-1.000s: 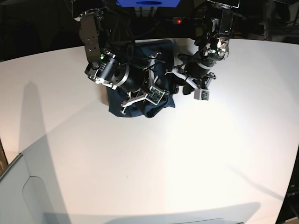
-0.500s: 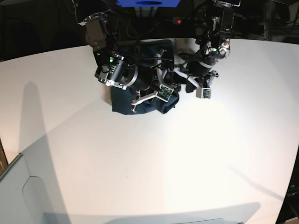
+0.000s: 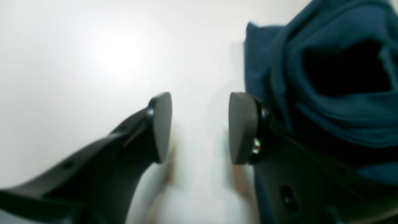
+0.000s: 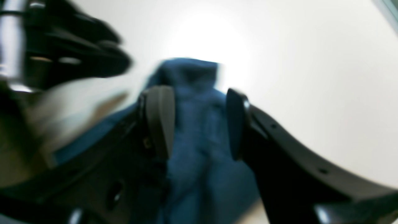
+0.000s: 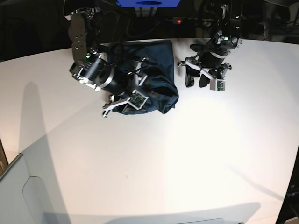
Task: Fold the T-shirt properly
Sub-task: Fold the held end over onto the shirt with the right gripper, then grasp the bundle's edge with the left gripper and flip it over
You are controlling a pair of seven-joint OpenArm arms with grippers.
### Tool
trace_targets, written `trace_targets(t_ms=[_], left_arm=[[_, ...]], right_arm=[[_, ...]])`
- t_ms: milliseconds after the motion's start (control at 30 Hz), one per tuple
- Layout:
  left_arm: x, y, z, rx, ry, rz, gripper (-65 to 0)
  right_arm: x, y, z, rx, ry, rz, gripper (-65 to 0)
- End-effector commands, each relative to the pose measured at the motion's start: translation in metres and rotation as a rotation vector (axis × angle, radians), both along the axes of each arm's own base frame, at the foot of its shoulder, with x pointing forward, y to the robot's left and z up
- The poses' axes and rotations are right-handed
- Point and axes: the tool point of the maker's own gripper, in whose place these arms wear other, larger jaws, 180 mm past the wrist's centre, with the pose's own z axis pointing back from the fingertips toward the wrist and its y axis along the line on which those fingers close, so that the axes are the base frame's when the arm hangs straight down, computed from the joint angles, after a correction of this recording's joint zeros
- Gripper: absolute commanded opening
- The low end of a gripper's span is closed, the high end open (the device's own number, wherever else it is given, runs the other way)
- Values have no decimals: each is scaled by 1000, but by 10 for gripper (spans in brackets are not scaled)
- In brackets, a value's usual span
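Observation:
The dark navy T-shirt (image 5: 159, 77) lies bunched and wrinkled at the back middle of the white table (image 5: 187, 154). My right gripper (image 5: 133, 93) is on the left of the base view, over the shirt's left part. In the blurred right wrist view it (image 4: 199, 121) is open, with blue cloth (image 4: 199, 149) showing between and below its fingers. My left gripper (image 5: 196, 80) is just right of the shirt, apart from it. In the left wrist view it (image 3: 200, 127) is open and empty over bare table, with the shirt (image 3: 326, 102) close beside its right finger (image 3: 242, 127).
A blue object (image 5: 147, 3) and dark equipment with a red light (image 5: 178, 21) stand behind the table's back edge. A grey panel (image 5: 18, 196) shows at the front left corner.
My right gripper has moved left over the shirt. My left gripper has drawn away to the right and back, off the shirt. The shirt now lies a little wider.

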Motion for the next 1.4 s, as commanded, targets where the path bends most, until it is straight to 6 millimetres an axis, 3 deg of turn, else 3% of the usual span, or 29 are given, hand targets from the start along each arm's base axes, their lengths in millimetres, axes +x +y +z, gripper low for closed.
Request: trace_targets(t_ms=[0,133,400,567,767,1000,1367], left_arm=[[2,5,12,3,-42,9,-361],[1,33,28,39,-78,80,-361],[3,79,45,106,-121,187,-361],[3,87,46,116,-125,204,-361],[3,87,45,115,-122,204,-361],[4,90,47,124,-125,203,-361],[-4,144,62,198,-152,336,-361]], right_arm=[[1,0,9,22,-28,8,-371],[-14,-12,-8,-14,19,6,-338],[-43,-14,-25,-10,93,6,-271],[-56,-14,-33,-28,126,27,-275],[-93,15,-40,-11,177,150,-272],[-98,27,-38,0,177,186,-271],[-101,31,-39,0,180,203,-271]])
